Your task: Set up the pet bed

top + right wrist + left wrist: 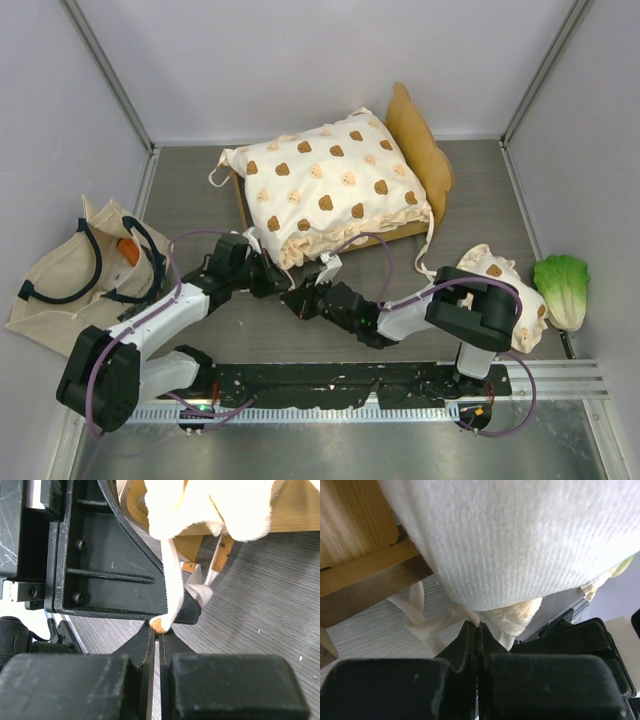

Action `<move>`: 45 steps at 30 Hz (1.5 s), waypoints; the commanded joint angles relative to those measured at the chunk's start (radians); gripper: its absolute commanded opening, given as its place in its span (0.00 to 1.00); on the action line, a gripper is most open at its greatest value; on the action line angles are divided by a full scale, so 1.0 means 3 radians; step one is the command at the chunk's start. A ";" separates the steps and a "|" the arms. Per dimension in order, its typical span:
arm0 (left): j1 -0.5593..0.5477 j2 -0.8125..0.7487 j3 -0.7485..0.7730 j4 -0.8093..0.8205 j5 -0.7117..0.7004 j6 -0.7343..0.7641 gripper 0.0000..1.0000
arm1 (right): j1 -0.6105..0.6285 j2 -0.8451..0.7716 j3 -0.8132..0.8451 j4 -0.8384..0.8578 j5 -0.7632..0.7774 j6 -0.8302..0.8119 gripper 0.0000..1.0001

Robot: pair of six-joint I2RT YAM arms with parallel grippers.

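1. grey table [200, 190] with white walls around it is holding everything. the pet bed [400, 232] is sitting in the middle at the back, and its bear cushion [330, 190] is lying on top.
2. the bed's long side is running left to right, and the tall headboard [415, 135] is standing at the right end.
3. both grippers are meeting at the near left corner of the bed, just under the cushion's edge. so the bed is lying up and away from the fingers.
4. the left gripper [272, 280] is squeezing tight on a cream string [462, 614] that is hanging from the cushion, near a wooden rail [365, 575].
5. the right gripper [300, 303] is pinching the end of a second string [173, 580], with its jaws almost touching.
6. the two grippers are sitting just beside each other. the left arm is reaching a shorter way, and the right arm is stretching across from its side.
7. i am guessing the next move is tying these two strings to the frame, so they need crossing right at this corner.
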 commanded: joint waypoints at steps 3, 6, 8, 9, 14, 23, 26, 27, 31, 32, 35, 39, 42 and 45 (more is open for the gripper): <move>0.0016 -0.0126 0.0048 -0.0104 -0.0053 0.0061 0.20 | 0.0039 -0.0187 0.0096 -0.0582 0.0003 -0.0138 0.01; 0.0016 -0.0248 0.0094 -0.0303 -0.0237 0.0189 0.37 | 0.0044 -0.0258 0.0076 -0.0761 0.0074 -0.0113 0.01; 0.0016 -0.0336 0.0104 -0.0440 -0.0339 0.0276 0.42 | 0.0034 -0.0299 0.0081 -0.0818 0.0141 -0.0123 0.01; 0.0016 -0.0382 0.0109 -0.0492 -0.0436 0.0306 0.47 | 0.0034 -0.0310 0.0122 -0.0955 0.0176 -0.0133 0.01; 0.0016 -0.0734 0.0089 -0.0921 -0.0815 0.0445 0.53 | 0.0019 -0.0346 0.0178 -0.1146 0.0238 -0.0220 0.01; 0.0016 -0.0893 -0.0141 -0.1250 -0.1684 0.0230 0.63 | -0.0109 -0.0346 0.0178 -0.1560 0.0238 -0.0143 0.01; 0.0011 -0.0883 -0.0218 -0.1132 -0.1812 0.0194 0.65 | -0.0150 -0.0340 0.0183 -0.1529 0.0162 -0.0138 0.02; 0.0010 -0.0853 -0.0228 -0.1106 -0.1838 0.0189 0.65 | -0.0160 -0.0325 0.0199 -0.1529 0.0136 -0.0143 0.03; 0.0011 -0.0695 -0.0249 -0.0958 -0.2027 0.0153 0.66 | -0.0201 -0.0264 0.0250 -0.1458 -0.0063 -0.0164 0.03; 0.0016 -0.0659 -0.0254 -0.0907 -0.2144 0.0113 0.66 | -0.0206 -0.0249 0.0275 -0.1458 -0.0084 -0.0159 0.04; 0.0011 -0.0510 -0.0243 -0.0831 -0.2278 0.0056 0.66 | -0.0216 -0.0238 0.0316 -0.1437 -0.0130 -0.0169 0.04; 0.0016 -0.0347 -0.0264 -0.0631 -0.2334 0.0005 0.64 | -0.0221 -0.0248 0.0327 -0.1437 -0.0135 -0.0184 0.04; 0.0011 -0.0229 -0.0315 -0.0467 -0.2334 0.0015 0.61 | -0.0232 -0.0259 0.0322 -0.1437 -0.0145 -0.0189 0.04; 0.0010 -0.0178 -0.0422 -0.0191 -0.2293 0.0021 0.52 | -0.0242 -0.0269 0.0322 -0.1447 -0.0156 -0.0194 0.05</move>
